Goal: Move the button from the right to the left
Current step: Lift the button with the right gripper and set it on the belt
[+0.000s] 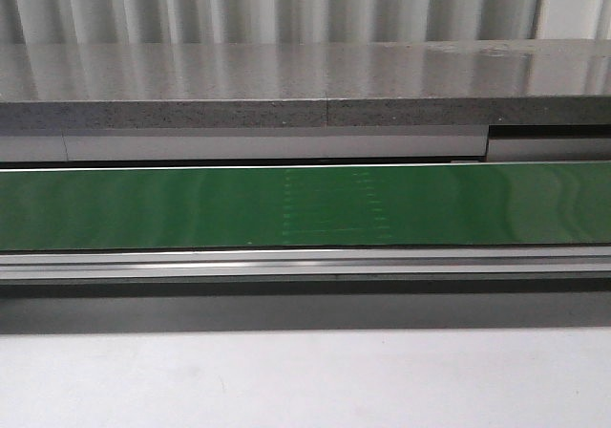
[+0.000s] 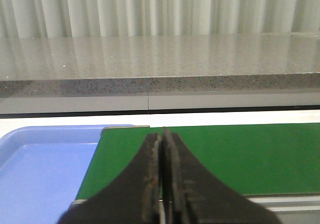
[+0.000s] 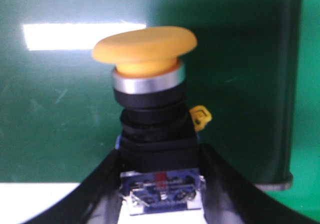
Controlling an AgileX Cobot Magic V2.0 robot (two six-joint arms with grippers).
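We see the front view looking level and forward across a long green conveyor belt (image 1: 305, 206) toward a speckled grey stone ledge (image 1: 305, 84). Our left wrist view faces the same way from low down and nearer, over its closed black gripper (image 2: 161, 174), sharing that belt (image 2: 240, 156) and ledge (image 2: 160, 59) and catching a light blue plastic tray (image 2: 40, 169). Our right wrist view sits very near, filled by the yellow-capped push button (image 3: 150, 109) against the green surface.
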